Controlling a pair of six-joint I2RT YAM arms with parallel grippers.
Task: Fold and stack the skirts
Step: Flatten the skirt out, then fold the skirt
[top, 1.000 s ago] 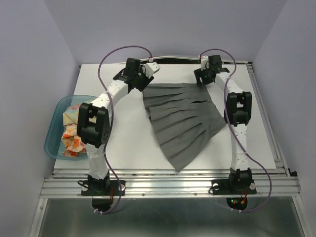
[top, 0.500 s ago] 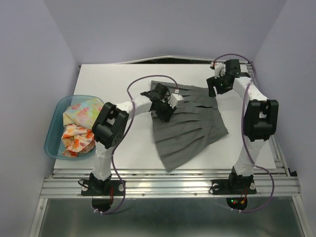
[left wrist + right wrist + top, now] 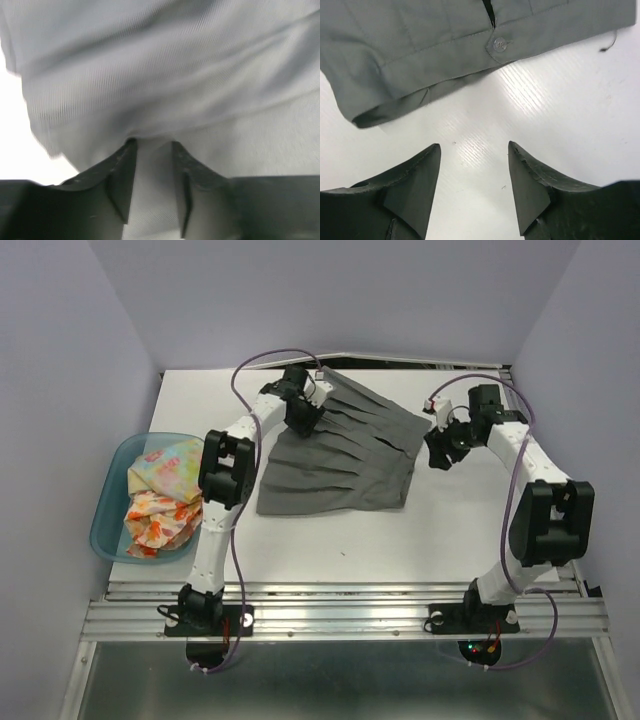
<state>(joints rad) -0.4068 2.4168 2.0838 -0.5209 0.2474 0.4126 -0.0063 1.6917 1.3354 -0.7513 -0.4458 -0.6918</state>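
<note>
The dark grey skirt (image 3: 190, 75) filled nearly the whole view, blurred and softly creased. The left gripper (image 3: 153, 146) was open just over it, its two black fingers (image 3: 117, 175) apart. A patch of white table (image 3: 20, 145) showed at the left.

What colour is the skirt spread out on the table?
The dark grey skirt is plain and pleated, with no print; it shows best in the top external view.
</note>
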